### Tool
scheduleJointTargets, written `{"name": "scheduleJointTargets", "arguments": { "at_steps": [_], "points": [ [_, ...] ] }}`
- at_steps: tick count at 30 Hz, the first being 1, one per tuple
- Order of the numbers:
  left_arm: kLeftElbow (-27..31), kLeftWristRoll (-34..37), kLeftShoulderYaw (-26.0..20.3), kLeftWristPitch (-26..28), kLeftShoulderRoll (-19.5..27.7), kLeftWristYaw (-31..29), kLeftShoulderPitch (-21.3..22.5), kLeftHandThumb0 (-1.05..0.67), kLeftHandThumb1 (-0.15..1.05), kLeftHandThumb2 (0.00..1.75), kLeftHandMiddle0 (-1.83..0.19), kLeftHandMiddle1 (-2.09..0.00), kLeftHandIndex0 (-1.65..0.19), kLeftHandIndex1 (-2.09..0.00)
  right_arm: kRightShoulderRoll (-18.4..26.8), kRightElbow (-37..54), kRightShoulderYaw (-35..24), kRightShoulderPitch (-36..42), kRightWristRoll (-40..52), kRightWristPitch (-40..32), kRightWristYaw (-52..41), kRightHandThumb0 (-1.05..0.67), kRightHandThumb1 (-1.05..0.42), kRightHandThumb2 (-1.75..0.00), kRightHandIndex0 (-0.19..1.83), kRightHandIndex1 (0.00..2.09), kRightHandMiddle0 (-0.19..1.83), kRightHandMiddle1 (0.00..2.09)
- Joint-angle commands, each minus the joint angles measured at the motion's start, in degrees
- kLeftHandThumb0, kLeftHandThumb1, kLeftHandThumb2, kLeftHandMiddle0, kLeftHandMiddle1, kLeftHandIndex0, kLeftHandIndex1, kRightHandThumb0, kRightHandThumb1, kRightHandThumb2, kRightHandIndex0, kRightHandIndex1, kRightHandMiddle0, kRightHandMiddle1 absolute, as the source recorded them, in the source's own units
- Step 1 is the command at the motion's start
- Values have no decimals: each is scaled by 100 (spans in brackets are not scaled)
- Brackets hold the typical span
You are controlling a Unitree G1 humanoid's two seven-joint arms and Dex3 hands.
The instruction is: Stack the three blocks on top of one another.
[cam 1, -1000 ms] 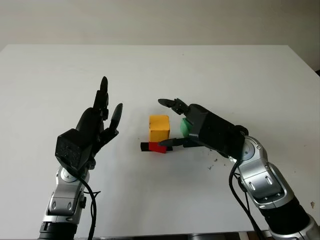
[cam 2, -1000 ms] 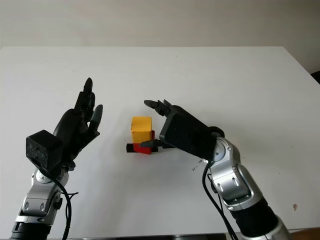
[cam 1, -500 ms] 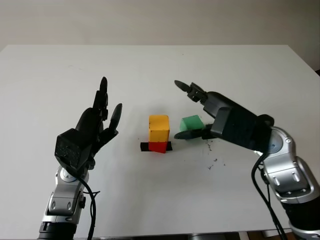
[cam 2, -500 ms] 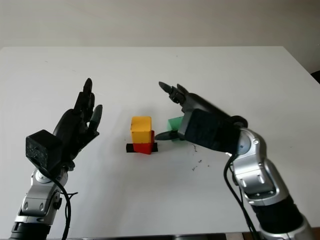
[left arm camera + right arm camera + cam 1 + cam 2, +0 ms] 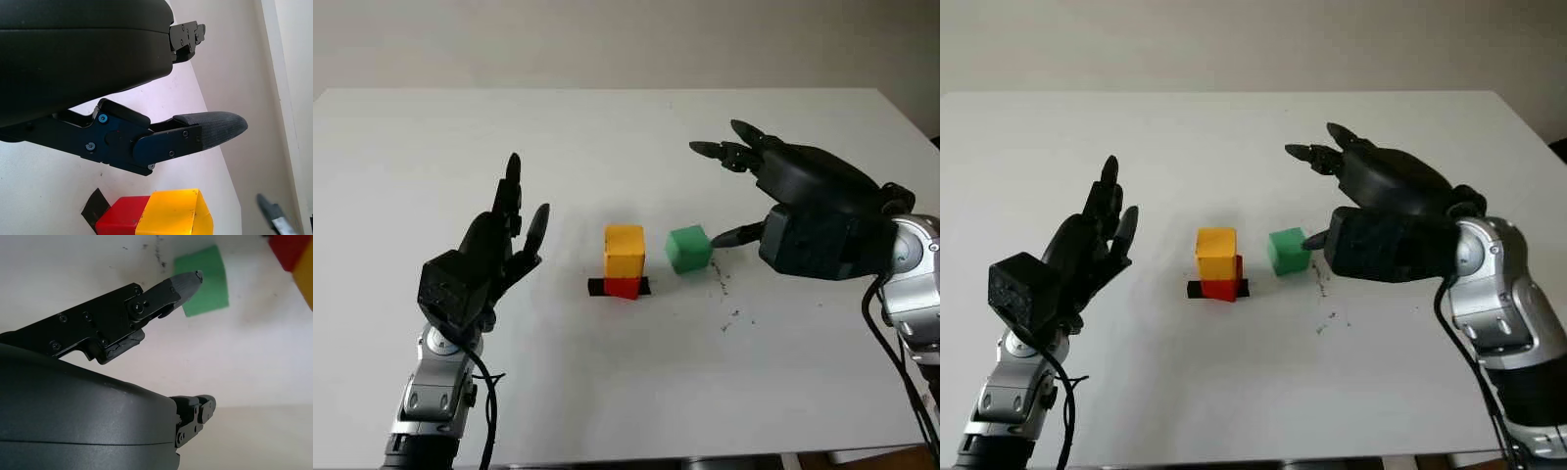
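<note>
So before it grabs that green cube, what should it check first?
1. Green block free on the table, apart from the stack: ok.
2. Yellow block sits squarely on the red block: ok.
3. Right hand open, holding nothing, beside the green block: ok.
4. Right hand around the green block, ready to close: not ok, one fingertip is over it.
5. Left hand open, raised clear to the stack's left: ok.
6. Stack top free: ok.
</note>
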State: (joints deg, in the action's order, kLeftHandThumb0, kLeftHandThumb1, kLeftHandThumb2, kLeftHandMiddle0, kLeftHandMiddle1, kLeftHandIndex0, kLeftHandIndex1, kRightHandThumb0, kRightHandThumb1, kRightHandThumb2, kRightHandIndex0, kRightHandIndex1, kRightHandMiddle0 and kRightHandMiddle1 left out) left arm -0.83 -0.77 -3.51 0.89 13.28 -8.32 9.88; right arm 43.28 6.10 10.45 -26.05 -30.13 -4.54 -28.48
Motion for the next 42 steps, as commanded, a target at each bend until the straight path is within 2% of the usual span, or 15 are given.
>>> {"name": "scheduleJointTargets", "arguments": {
  "at_steps": [1,9,12,18,31,42],
  "points": [
    [106,-2,-33,-2,45,-9,32,-78,105,63,19,0,19,0,82,-278,126,-120,-141,240,13,-55,-84,-5,-3,8,30,15],
    [122,11,-34,-6,49,-19,31,-77,105,62,19,0,19,0,27,-1184,492,-362,-528,909,-80,-58,-86,-6,-3,6,34,12],
    [108,9,-39,-43,48,-12,24,-77,105,61,19,0,19,0,13,-1493,606,-396,-674,1313,156,-61,-86,-6,-1,7,37,12],
    [97,3,-32,-49,56,-26,15,-75,105,62,19,0,19,0,-143,-1770,702,-345,-848,1627,476,-60,-89,-6,1,7,39,11],
    [84,6,-39,-33,48,-16,0,-76,105,62,19,-1,19,-1,-329,-1835,555,-300,-760,1696,990,-60,-92,-5,5,7,41,9],
    [106,-5,-21,-37,56,-32,-1,-75,105,62,19,0,19,0,-356,-1650,482,-340,-765,1482,915,-56,-92,-5,5,6,42,9]
  ]
}}
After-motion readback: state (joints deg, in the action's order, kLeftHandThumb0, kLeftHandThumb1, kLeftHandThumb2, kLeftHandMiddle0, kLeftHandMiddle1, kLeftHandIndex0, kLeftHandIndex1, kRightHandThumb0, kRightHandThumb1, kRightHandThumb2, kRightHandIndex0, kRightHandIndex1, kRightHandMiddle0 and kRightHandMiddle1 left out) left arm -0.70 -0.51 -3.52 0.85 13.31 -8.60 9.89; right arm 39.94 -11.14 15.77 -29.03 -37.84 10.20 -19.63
